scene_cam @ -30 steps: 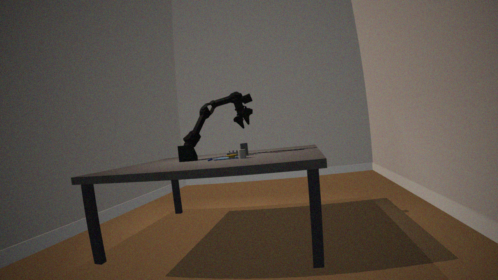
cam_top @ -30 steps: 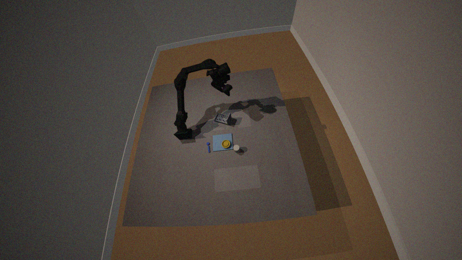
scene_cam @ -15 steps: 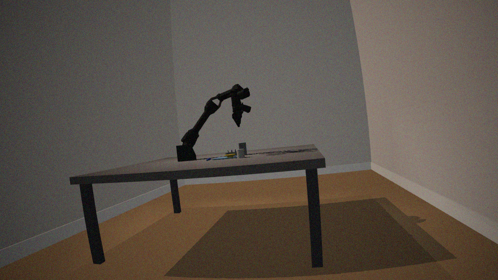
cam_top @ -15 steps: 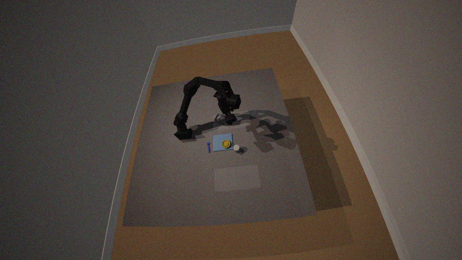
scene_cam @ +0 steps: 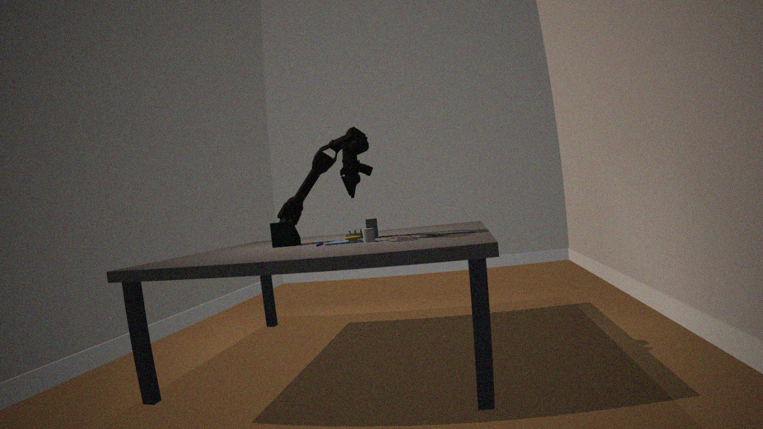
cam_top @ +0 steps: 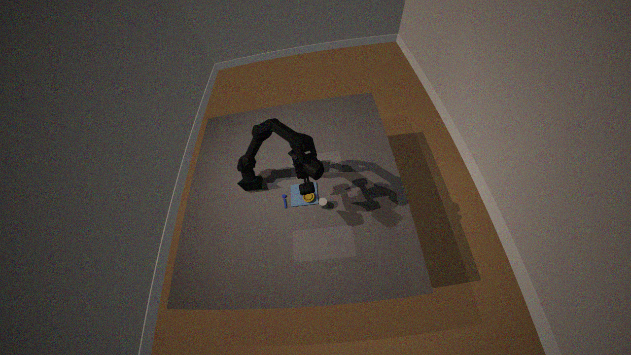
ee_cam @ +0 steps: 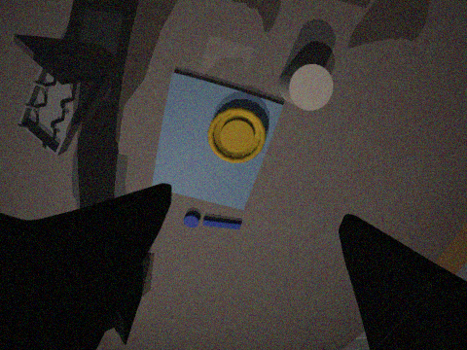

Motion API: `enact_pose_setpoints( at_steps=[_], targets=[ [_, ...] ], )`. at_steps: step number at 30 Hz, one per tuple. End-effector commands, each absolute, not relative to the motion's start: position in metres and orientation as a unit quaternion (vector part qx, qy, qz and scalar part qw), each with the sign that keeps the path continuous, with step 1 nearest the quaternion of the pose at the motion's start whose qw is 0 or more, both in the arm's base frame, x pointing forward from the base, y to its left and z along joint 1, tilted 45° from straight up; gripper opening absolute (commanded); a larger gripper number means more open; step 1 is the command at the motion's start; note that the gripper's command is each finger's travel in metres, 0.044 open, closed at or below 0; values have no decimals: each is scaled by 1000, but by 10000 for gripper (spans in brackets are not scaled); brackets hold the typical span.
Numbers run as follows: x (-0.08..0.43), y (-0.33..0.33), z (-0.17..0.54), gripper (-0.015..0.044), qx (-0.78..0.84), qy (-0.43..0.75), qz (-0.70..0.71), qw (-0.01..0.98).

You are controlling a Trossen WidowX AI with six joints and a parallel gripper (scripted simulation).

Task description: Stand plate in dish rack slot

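Plate (ee_cam: 236,134) flat on blue mat (ee_cam: 189,150), face up

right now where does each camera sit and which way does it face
Top: high overhead, looking down on the table; whole arm shows, open gripper above the plate.
Exterior: just above table height, looking across at the table edge; whole arm shows.
Wrist: on the arm, looking down; only both fingers show.
Top and wrist share plate, blue mat, white cup.
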State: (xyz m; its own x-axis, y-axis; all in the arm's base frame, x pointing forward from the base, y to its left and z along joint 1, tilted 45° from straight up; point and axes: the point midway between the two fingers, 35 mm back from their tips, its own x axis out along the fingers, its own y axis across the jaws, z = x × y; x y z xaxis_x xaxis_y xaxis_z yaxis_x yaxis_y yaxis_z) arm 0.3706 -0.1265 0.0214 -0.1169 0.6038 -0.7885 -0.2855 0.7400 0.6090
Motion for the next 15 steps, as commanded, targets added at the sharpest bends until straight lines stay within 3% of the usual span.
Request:
enact_pose_setpoints(
  at_steps=[1, 7, 15],
  targets=[
    [370, -108, 1, 400, 142, 666, 336, 650],
    [356, -57, -51, 400, 200, 667, 324, 640],
    [350, -53, -57, 400, 207, 668, 323, 638]
  ],
)
